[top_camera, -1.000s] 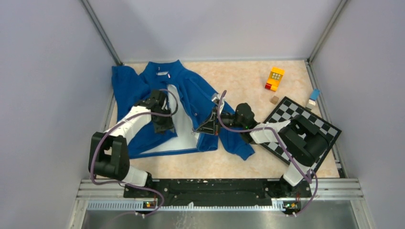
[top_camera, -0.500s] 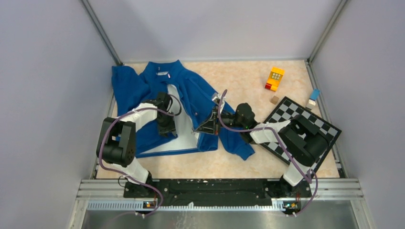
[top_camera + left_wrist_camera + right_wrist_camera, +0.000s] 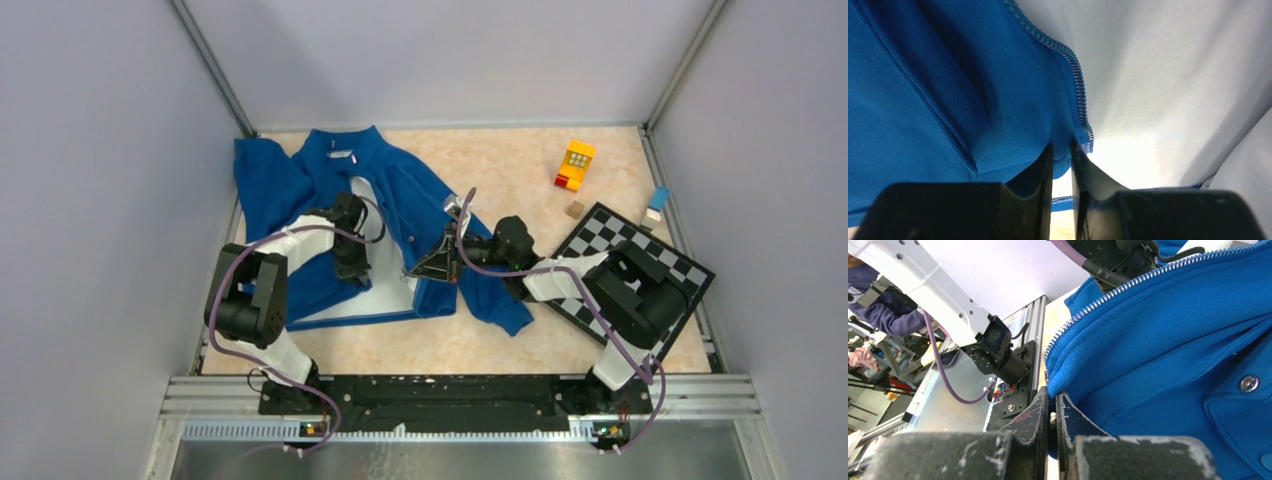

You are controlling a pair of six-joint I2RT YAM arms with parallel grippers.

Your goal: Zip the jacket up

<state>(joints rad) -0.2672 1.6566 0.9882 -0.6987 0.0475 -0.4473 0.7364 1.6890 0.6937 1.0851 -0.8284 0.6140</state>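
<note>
Overhead, the jacket (image 3: 400, 200) lies on the left half of a beige marbled tabletop (image 3: 500, 170), with its collar toward the far wall and its front open on pale lining (image 3: 1173, 75). Plain lilac-grey walls (image 3: 450, 60) close in three sides, and an aluminium rail (image 3: 450, 400) runs along the near edge. The left gripper (image 3: 1062, 147) sits at the bottom end of the zipper teeth (image 3: 1078, 85). Its fingers are drawn narrow and seem to nip the blue hem, though the close view leaves that uncertain. The right gripper (image 3: 1053, 396) has its fingers pressed together on the opposite front edge's lower corner. A chequerboard (image 3: 600, 230), a yellow toy block (image 3: 577, 160) and a small wooden cube (image 3: 574, 209) occupy the right side.
</note>
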